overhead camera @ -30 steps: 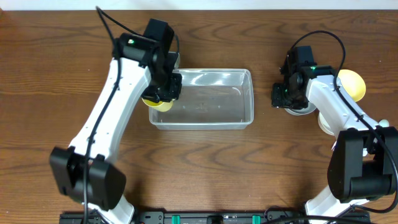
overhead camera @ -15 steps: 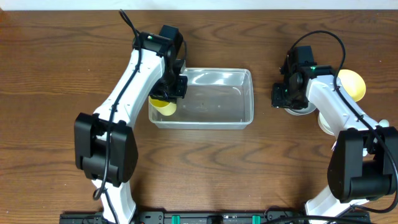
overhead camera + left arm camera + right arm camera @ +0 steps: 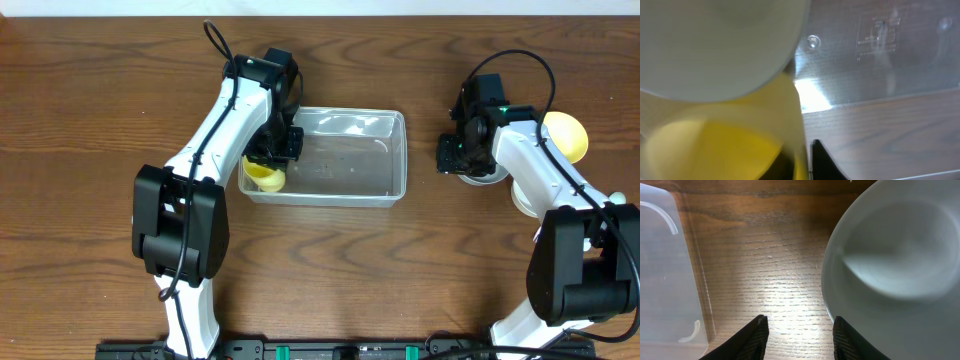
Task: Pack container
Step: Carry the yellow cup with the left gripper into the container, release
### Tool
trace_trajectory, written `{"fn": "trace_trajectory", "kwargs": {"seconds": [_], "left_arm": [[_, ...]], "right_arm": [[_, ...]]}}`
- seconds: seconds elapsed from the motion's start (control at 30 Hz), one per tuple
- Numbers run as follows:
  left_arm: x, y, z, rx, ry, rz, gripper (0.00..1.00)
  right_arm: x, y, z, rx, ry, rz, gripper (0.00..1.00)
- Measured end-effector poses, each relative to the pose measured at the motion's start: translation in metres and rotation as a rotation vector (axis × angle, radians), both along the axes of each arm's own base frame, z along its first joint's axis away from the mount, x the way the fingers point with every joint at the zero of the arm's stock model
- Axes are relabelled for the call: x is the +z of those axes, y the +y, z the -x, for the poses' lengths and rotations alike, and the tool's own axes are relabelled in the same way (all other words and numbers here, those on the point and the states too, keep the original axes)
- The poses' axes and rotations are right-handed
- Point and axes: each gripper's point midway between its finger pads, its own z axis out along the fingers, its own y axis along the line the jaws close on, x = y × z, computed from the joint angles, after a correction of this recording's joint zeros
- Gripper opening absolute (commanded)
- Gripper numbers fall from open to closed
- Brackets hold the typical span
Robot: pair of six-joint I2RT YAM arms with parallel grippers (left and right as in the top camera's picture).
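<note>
The left gripper [image 3: 271,158] pinches the wall of the yellow cup [image 3: 264,177], which sits inside the left end of the container [image 3: 398,150]. Lower the cup until it seats flat on the tub floor, then part the fingers. The container lies mid-table, directly beneath this gripper. Farther right, the right gripper [image 3: 800,330] stands spread beside the white bowl [image 3: 895,255].
</note>
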Motion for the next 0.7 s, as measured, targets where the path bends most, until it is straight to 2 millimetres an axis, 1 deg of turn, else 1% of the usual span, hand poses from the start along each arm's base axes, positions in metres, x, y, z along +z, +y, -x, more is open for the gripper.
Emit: {"fn": "trace_trajectory", "kwargs": {"seconds": [0.07, 0.47, 0.5, 0.6, 0.63, 0.67, 0.7], "left_arm": [[0.000, 0.001, 0.002, -0.003, 0.009, -0.002, 0.24], [0.001, 0.002, 0.006, -0.002, 0.023, -0.008, 0.24], [0.001, 0.003, 0.006, -0.002, 0.022, -0.012, 0.26], [0.010, 0.008, 0.004, -0.008, -0.010, -0.035, 0.36], [0.015, 0.009, 0.003, -0.010, -0.028, -0.040, 0.38], [0.023, 0.012, 0.001, -0.009, -0.058, -0.046, 0.39], [0.035, 0.014, -0.001, -0.007, -0.099, -0.051, 0.44]], "right_arm": [[0.000, 0.000, 0.000, 0.000, 0.000, 0.000, 0.44], [0.000, 0.000, 0.000, 0.000, 0.000, 0.000, 0.45], [0.000, 0.000, 0.000, 0.000, -0.002, 0.000, 0.46], [0.000, 0.000, -0.001, 0.000, -0.005, 0.000, 0.46], [0.000, 0.000, -0.001, 0.000, -0.005, 0.000, 0.45], [0.000, 0.000, -0.001, 0.000, -0.005, 0.000, 0.45], [0.000, 0.000, -0.001, 0.000, -0.005, 0.000, 0.45]]}}
